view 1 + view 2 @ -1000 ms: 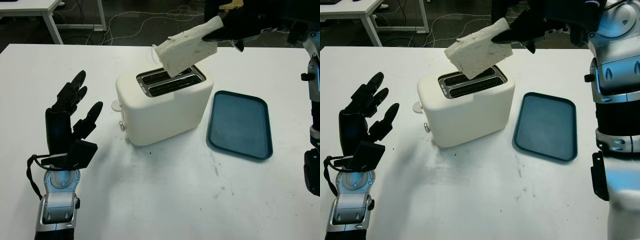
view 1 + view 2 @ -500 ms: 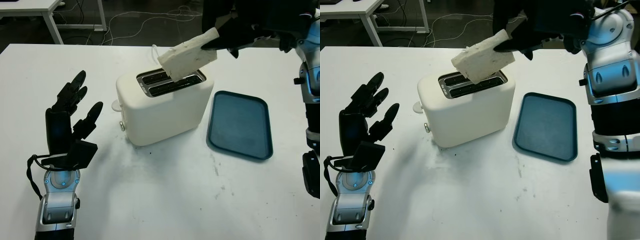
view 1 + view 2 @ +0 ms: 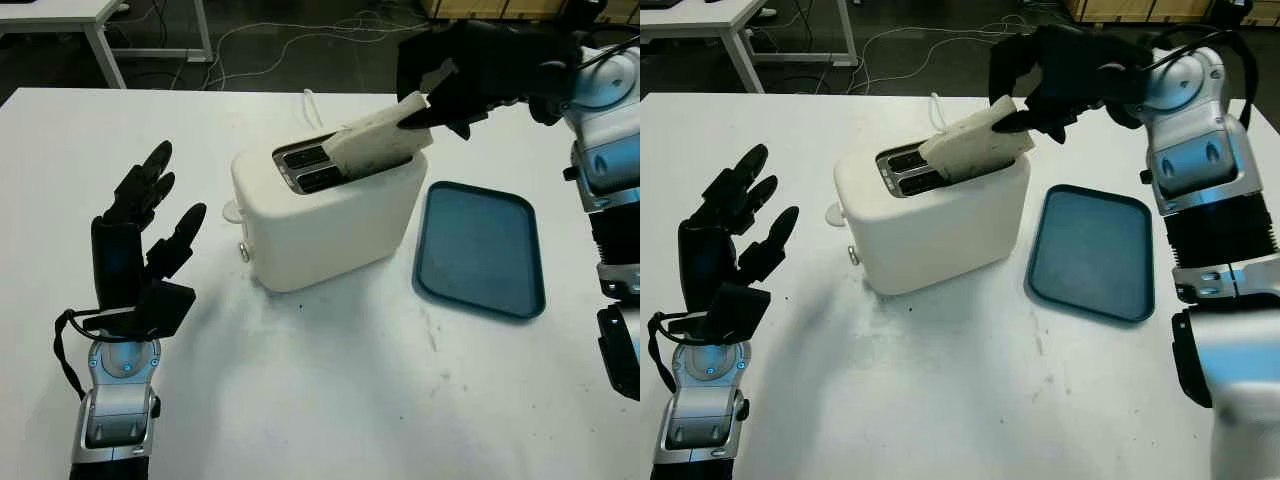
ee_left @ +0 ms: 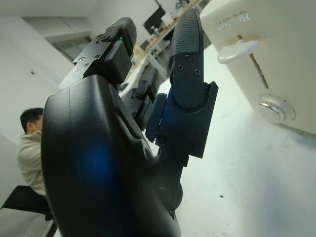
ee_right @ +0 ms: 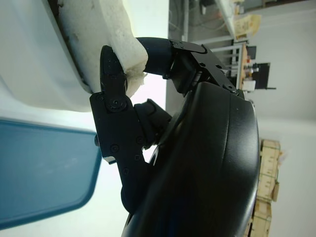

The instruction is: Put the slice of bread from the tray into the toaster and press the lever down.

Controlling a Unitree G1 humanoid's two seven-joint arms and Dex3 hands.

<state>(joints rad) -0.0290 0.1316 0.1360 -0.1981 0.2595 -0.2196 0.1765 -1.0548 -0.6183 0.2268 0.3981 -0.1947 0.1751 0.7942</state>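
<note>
— Where was the pale, rough-surfaced slice of bread (image 3: 378, 146)?

— It lay tilted over the top of the cream-white two-slot toaster (image 3: 325, 216), its lower end dipping into a slot and its upper end sticking out toward the right. The black three-finger right hand (image 3: 1060, 78) pinched that raised end, fingers (image 5: 114, 94) closed on the crust.

— And the flat dark-blue plastic tray (image 3: 480, 249)?

— It sat on the white table (image 3: 330, 380) just to the right of the toaster, apart from it, with nothing on it.

— What about the toaster's lever?

— The small white lever (image 4: 236, 51) on the toaster's left end stood near the top of its slot, above a round silver dial (image 4: 275, 109).

— And the other hand?

— The black left hand (image 3: 140, 245) was raised over the table well left of the toaster, open and holding nothing.
</note>
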